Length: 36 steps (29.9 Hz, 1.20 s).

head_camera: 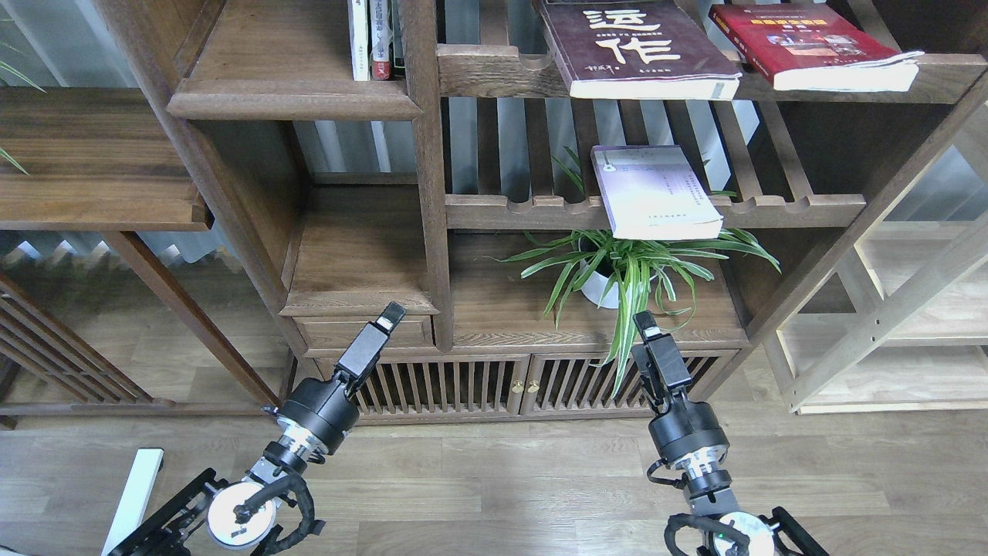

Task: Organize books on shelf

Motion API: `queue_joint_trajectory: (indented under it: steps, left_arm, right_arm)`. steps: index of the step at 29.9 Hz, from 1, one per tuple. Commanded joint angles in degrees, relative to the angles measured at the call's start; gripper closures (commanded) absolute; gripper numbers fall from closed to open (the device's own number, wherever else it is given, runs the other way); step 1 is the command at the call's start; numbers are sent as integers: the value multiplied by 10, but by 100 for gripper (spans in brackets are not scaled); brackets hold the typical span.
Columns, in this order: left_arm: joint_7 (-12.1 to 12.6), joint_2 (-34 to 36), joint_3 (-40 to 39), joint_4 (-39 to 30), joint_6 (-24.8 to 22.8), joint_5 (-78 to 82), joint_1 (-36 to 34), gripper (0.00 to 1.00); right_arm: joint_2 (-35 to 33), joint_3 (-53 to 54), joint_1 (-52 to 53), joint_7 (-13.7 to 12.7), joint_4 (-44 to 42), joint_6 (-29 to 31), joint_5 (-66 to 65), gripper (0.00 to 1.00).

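Note:
Three books lie flat on slatted racks at the right. The maroon book with big white characters and the red book rest on the upper rack, both overhanging its front rail. The pale lavender book lies on the rack below. The solid dark-brown shelf with a rounded front edge is at the upper left, its left part bare. My left gripper and right gripper hang low in front of the cabinet, far below the books, holding nothing. Each shows as one narrow dark bar, so the fingers cannot be told apart.
Slim white-spined and red-spined volumes stand upright at the shelf's right end against a post. A potted spider plant sits under the lavender book, its leaves reaching my right gripper. A light pine frame stands at the right.

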Motion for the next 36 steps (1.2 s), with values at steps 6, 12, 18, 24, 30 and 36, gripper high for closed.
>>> queue_joint_trajectory:
  steps: [6, 12, 18, 24, 30, 36]
  left_arm:
    - [0, 0, -2, 0, 0, 0, 0, 1]
    - [0, 0, -3, 0, 0, 0, 0, 1]
    - [0, 0, -4, 3, 0, 0, 2, 1]
    - [0, 0, -5, 2, 0, 0, 4, 1]
    - [0, 0, -6, 0, 0, -1, 4, 1]
    - [0, 0, -6, -2, 0, -1, 4, 1]
  right_arm:
    - [0, 0, -2, 0, 0, 0, 1, 0]
    - [0, -1, -3, 0, 0, 0, 1, 0]
    - [3, -7, -1, -1, 0, 0, 1, 0]
    - [3, -8, 1, -1, 0, 0, 1, 0]
    - [3, -9, 3, -1, 0, 0, 1, 0]
    - [3, -9, 16, -1, 0, 0, 1, 0]
